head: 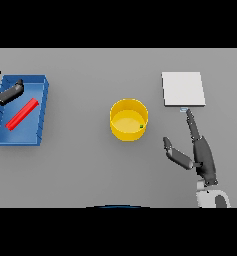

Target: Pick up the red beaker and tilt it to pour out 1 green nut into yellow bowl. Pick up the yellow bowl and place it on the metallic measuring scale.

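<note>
I see a grey table (80,170) from above. Near its middle stands the yellow bowl (129,119), upright, with one small green nut (141,126) inside by its right wall. At the left edge a blue tray (42,107) holds the red beaker (21,114), lying on its side. My left hand (5,94) rests over the tray's far left corner, fingers relaxed, holding nothing. Toward the far right lies the metallic measuring scale (183,89), bare. My right hand (197,150) lies in front of the scale, right of the bowl, fingers straight, thumb spread wide, empty.
</note>
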`<state>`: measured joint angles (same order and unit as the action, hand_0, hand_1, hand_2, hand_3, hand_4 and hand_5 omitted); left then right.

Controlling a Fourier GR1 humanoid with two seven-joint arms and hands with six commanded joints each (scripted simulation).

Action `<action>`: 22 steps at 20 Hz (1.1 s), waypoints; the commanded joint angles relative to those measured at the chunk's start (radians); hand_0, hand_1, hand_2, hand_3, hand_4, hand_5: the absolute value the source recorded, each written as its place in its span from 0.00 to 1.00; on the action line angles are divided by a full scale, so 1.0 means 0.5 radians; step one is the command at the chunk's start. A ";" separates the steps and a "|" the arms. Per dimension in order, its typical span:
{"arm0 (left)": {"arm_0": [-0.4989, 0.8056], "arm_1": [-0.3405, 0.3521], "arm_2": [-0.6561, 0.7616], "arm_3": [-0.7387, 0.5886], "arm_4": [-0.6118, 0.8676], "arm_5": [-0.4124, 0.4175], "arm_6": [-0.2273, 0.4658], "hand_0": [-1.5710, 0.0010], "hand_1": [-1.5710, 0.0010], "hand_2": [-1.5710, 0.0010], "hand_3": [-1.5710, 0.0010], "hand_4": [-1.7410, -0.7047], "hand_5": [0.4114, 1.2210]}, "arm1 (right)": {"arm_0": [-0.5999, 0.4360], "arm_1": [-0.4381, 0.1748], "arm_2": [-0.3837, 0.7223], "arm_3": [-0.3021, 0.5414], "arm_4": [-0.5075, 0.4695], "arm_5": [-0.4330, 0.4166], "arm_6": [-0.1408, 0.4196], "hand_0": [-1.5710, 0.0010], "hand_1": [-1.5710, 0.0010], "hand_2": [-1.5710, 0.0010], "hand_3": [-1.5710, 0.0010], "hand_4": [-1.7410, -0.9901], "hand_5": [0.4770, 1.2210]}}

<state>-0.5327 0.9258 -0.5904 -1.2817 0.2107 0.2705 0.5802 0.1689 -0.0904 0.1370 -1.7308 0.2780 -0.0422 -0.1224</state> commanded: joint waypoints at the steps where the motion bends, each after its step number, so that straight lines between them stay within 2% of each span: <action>1: 0.002 0.008 0.016 -0.002 0.010 0.003 -0.029 0.95 0.96 0.96 0.96 0.92 0.32 | -0.012 -0.001 0.012 0.006 0.041 -0.018 0.021 1.00 1.00 1.00 1.00 0.73 0.25; 3: -0.024 -0.034 0.029 0.032 0.013 0.020 -0.087 0.97 0.97 0.97 0.97 0.92 0.32 | -0.043 -0.012 0.037 0.031 0.101 -0.021 0.066 1.00 1.00 1.00 1.00 0.72 0.25; 5: -0.012 -0.052 0.024 0.043 0.004 0.044 -0.114 0.98 0.98 0.98 0.98 0.93 0.33 | -0.117 -0.065 0.065 0.049 0.082 0.077 0.000 1.00 1.00 1.00 1.00 0.77 0.29; 9: 0.000 -0.068 0.007 0.017 0.012 0.054 -0.082 0.99 0.99 0.99 0.99 0.92 0.36 | -0.337 -0.248 0.144 0.073 0.204 0.248 0.054 1.00 1.00 1.00 1.00 0.68 0.31; 10: -0.008 -0.073 0.007 0.016 0.015 0.056 -0.069 0.99 0.99 0.99 0.99 0.92 0.36 | -0.406 -0.297 0.167 0.081 0.245 0.298 0.110 1.00 1.00 1.00 1.00 0.65 0.30; 13: -0.010 -0.072 0.004 0.009 0.012 0.060 -0.072 1.00 1.00 1.00 1.00 0.91 0.37 | -0.593 -0.440 0.290 0.148 0.498 0.373 0.192 1.00 1.00 1.00 1.00 0.61 0.27; 14: -0.009 -0.059 0.007 0.016 0.015 0.043 -0.077 1.00 1.00 1.00 1.00 0.91 0.37 | -0.645 -0.501 0.343 0.181 0.586 0.398 0.139 1.00 1.00 1.00 1.00 0.61 0.26; 17: -0.007 -0.068 0.003 0.024 0.015 0.044 -0.092 1.00 1.00 1.00 1.00 0.92 0.38 | -0.858 -0.596 0.471 0.312 0.757 0.498 0.096 1.00 1.00 1.00 1.00 0.62 0.25; 19: -0.012 -0.068 0.003 0.015 0.017 0.046 -0.091 1.00 1.00 1.00 1.00 0.91 0.38 | -0.963 -0.624 0.532 0.348 0.791 0.575 0.036 1.00 1.00 1.00 1.00 0.63 0.25; 21: -0.003 -0.062 0.004 0.007 0.019 0.049 -0.099 1.00 1.00 1.00 1.00 0.91 0.39 | -1.050 -0.601 0.596 0.402 0.828 0.641 0.055 1.00 1.00 1.00 1.00 0.62 0.24; 22: -0.007 -0.067 -0.009 -0.008 0.015 0.052 -0.056 1.00 1.00 1.00 1.00 0.91 0.38 | -1.085 -0.608 0.622 0.427 0.844 0.668 0.039 1.00 1.00 1.00 1.00 0.62 0.24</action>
<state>-0.5361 0.8920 -0.5952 -1.2860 0.2185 0.2964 0.5524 -0.3741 -0.3945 0.4478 -1.5173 0.7001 0.2918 -0.1025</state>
